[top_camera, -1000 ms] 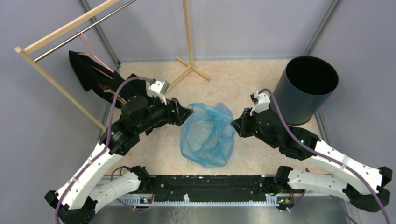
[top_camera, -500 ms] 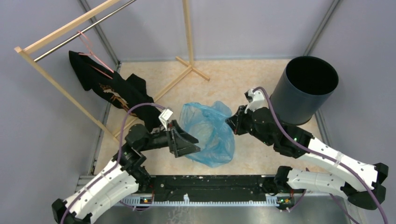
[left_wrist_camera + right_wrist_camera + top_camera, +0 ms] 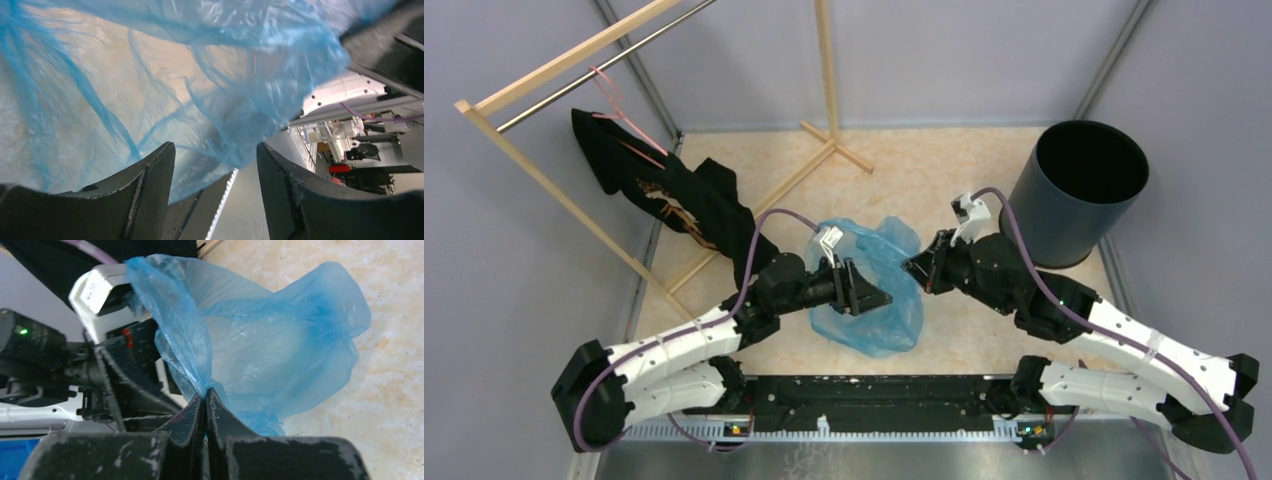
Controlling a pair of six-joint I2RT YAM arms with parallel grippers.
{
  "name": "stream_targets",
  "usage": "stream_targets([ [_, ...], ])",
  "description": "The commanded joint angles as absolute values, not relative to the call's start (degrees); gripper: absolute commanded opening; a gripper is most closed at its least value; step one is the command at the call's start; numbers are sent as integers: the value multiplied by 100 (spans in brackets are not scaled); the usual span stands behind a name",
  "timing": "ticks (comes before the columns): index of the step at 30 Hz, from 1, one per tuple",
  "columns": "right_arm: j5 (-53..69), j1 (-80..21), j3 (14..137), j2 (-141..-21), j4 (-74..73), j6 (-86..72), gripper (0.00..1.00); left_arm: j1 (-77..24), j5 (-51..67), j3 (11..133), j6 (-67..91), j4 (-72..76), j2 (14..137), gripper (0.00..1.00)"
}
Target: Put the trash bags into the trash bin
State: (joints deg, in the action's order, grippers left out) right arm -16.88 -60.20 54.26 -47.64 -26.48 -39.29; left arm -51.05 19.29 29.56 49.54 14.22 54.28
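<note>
- At the right wrist: the right gripper (image 3: 205,396) is pressed together on a gathered fold of the trash bag (image 3: 280,350). The blue film fans out and away from the fingertips.
- The left gripper (image 3: 215,150) has its jaws spread with nothing clamped. Film hangs just ahead of it, and one lobe dips toward the gap. I cannot tell whether the film touches the fingers.
- Top view: the two grippers face each other across the bag, the left over its middle and the right at its right edge. The bag hangs crumpled from the right gripper between the arms.
- The trash bin (image 3: 1049,215) stands upright at the far right with its mouth open upward. It is apart from the bag and close behind the right wrist. No blue shows inside it.
- Step in hand (judgement): securing the bag. The right has a pinch, and the left looks lined up for a second hold. The transfer to the bin has not begun.
- Next move (judgement): the left closes on film well away from the right's pinch. Both arms then lift and carry the bag rightward over the rim.
- The film is limp and bulky, so it probably needs bunching or lowering in, or it may drape over the edge.
- A black garment (image 3: 674,205) hangs on a wooden rack (image 3: 544,170) at the far left. Neither belongs to the task.
</note>
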Motion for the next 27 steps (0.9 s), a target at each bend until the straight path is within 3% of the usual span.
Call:
stream_targets([
  [1,-1172,-5994,5478,-4807,-2418,-4104,0,-5133,1632,3159,4949,2785,5917,65],
  [5,-478,-5994,5578,-4894,-2176,-4245,0,-5133,1241,3723,4691,2480,6508,51],
  [9,642,-5994,5133,-4784,-713,-4856,0,-5125,1103,4582,4182,2140,7496,49],
  [12,137,-5994,5259,-4621,-1143,-4800,0,-5168,692,4983,3815,1283,7624,45],
  [13,-440,-5994,5346,-4514,-1619,-4766,0,-5182,579,4784,3755,1310,7376,48],
  [15,-1391,-5986,5332,-4233,-2253,-4684,0,-5179,459,4345,3699,1360,6713,69],
  [18,-2195,-5951,5253,-3866,-2820,-4576,0,-5184,896,4179,3704,695,5793,88],
  [22,-2909,-5941,5203,-3526,-3346,-4441,0,-5186,1631,4398,3598,-951,4963,99],
  [27,-2979,-5941,5193,-3381,-3395,-4327,0,-5186,820,4579,3615,-2909,4039,98],
])
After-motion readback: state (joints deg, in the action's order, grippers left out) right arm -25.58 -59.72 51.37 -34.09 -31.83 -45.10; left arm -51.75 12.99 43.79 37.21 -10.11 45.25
